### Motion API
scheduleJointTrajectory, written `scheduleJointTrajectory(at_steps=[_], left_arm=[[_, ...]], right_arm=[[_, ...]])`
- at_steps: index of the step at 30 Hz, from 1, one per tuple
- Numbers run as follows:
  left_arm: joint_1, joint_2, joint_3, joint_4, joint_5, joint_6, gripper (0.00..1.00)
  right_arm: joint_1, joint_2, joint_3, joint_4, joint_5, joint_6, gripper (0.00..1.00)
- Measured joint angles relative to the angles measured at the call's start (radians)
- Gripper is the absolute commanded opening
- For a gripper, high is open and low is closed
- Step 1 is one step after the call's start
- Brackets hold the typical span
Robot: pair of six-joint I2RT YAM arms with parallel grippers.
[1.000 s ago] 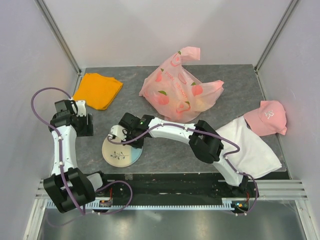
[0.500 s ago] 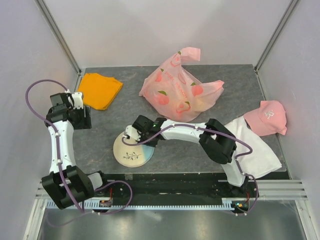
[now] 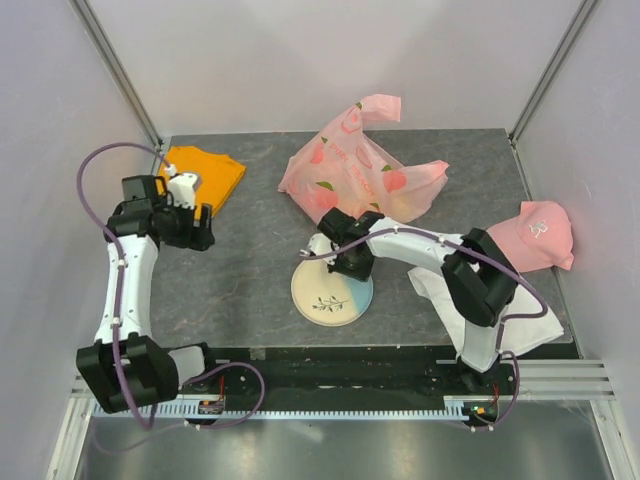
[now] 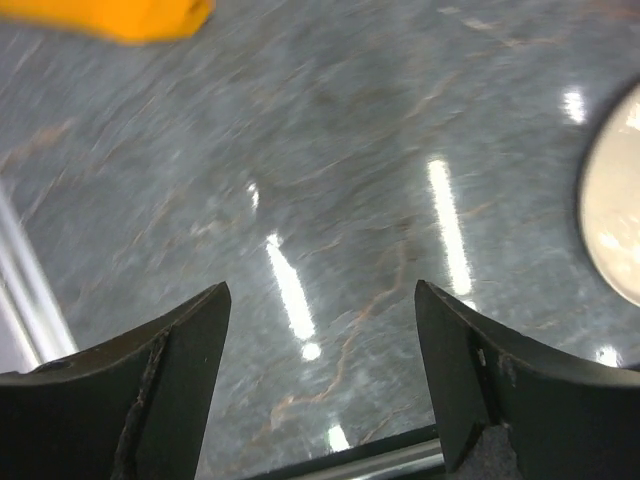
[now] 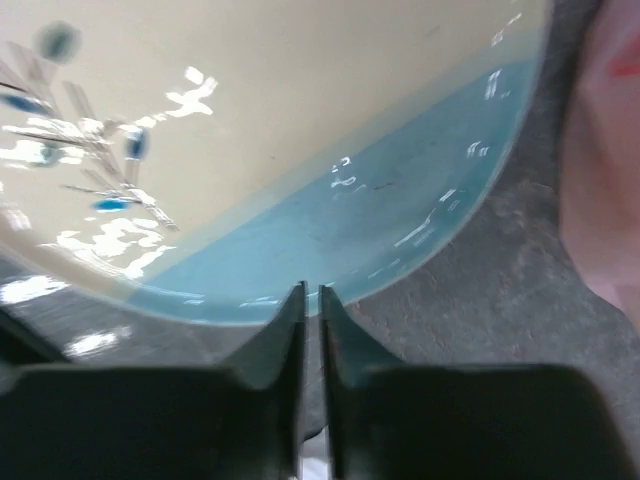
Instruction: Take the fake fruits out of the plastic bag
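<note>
Plastic bag [image 3: 360, 185] looks limp, slippery; I'd grab handle [image 3: 378, 104]. Left tool [image 4: 320, 292] spread, right tool [image 5: 310, 290] pressed together at plate [image 3: 332, 297] rim.

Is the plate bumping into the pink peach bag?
Apart. The right wrist view shows a strip of bare grey table between the plate and its blue rim and the pink plastic bag.
</note>
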State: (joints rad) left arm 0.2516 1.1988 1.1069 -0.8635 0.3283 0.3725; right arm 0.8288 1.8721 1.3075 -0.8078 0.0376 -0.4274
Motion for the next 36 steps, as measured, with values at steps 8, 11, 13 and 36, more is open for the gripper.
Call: scheduleJointTrajectory(at_steps=[8, 11, 13, 36], left_arm=[[-0.385, 0.024, 0.238, -0.033, 0.024, 0.025, 0.92], [-0.418, 0.094, 0.406, -0.044, 0.051, -0.006, 0.96], [-0.418, 0.142, 0.503, -0.053, 0.072, -0.035, 0.96], [-0.333, 0.309, 0.801, -0.127, 0.071, -0.282, 0.92]], right_arm=[[-0.113, -0.301, 0.367, 0.061, -0.090, 0.169, 0.98], [-0.256, -0.362, 0.462, 0.174, -0.017, 0.270, 0.98], [-0.329, -0.337, 0.522, 0.228, 0.044, 0.306, 0.98], [0.000, 0.195, 0.640, 0.335, -0.038, 0.143, 0.16]])
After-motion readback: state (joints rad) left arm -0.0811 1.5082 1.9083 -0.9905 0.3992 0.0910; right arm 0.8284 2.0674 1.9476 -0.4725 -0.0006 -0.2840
